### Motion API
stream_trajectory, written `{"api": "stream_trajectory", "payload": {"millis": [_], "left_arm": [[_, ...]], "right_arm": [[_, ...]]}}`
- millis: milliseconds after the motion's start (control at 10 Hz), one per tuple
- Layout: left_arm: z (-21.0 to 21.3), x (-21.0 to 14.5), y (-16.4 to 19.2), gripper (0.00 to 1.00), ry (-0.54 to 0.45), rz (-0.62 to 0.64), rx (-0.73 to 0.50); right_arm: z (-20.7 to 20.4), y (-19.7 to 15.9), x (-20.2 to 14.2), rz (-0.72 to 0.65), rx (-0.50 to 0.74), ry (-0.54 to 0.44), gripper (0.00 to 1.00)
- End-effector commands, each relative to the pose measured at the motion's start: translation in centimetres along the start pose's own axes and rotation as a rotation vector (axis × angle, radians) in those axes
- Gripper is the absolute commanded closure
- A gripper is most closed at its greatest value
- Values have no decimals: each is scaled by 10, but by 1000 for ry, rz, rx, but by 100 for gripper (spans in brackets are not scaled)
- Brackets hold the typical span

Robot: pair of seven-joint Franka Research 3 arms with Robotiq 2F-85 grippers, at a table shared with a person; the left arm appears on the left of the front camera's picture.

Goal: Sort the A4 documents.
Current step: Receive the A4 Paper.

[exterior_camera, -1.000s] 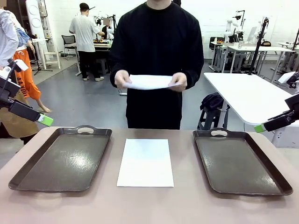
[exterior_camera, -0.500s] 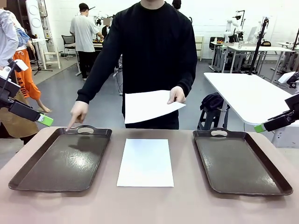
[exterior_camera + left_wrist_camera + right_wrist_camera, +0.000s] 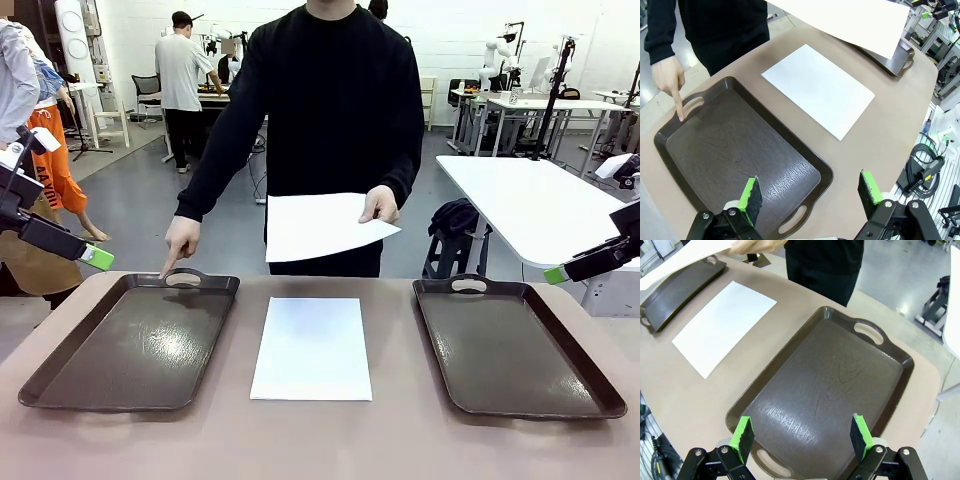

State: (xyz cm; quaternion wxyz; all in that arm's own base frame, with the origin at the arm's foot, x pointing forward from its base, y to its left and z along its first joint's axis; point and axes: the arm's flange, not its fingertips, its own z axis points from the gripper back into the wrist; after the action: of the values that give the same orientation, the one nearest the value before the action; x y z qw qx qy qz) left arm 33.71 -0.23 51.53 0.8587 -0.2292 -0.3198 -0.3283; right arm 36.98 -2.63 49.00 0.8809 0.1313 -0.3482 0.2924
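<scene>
**Mid-table: one A4 sheet flat, second sheet held in the air**

Between the two dark brown trays, at lower centre of the front view, the flat A4 sheet (image 3: 311,348) lies on the table (image 3: 320,445). Its long side runs away from the camera and it touches neither tray. The second sheet (image 3: 320,226) is at frame centre, in the air over the far table edge, pinched at its right edge by the person's holding hand (image 3: 379,205). The pointing hand (image 3: 181,243) has its index finger down and the rest curled, at the far handle of the left tray (image 3: 130,345); touching or just above, cannot tell. The right tray (image 3: 515,350) sits at lower right. The left gripper (image 3: 810,191), at the frame's left edge, has its jaws spread wide and grips nothing. The right gripper (image 3: 801,432), at the right edge, is the same.
</scene>
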Motion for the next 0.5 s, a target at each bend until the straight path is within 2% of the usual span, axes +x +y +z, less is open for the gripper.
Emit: {"api": "stream_trajectory", "payload": {"millis": [0, 300, 400], "left_arm": [[-1, -1, 2, 0, -7, -5, -15], [0, 0, 0, 0, 0, 0, 0], [-7, 7, 7, 0, -26, 47, -66]], "right_arm": [[1, 0, 0, -2, 3, -5, 0], [1, 0, 0, -2, 3, -5, 0], [1, 0, 0, -2, 3, -5, 0]]}}
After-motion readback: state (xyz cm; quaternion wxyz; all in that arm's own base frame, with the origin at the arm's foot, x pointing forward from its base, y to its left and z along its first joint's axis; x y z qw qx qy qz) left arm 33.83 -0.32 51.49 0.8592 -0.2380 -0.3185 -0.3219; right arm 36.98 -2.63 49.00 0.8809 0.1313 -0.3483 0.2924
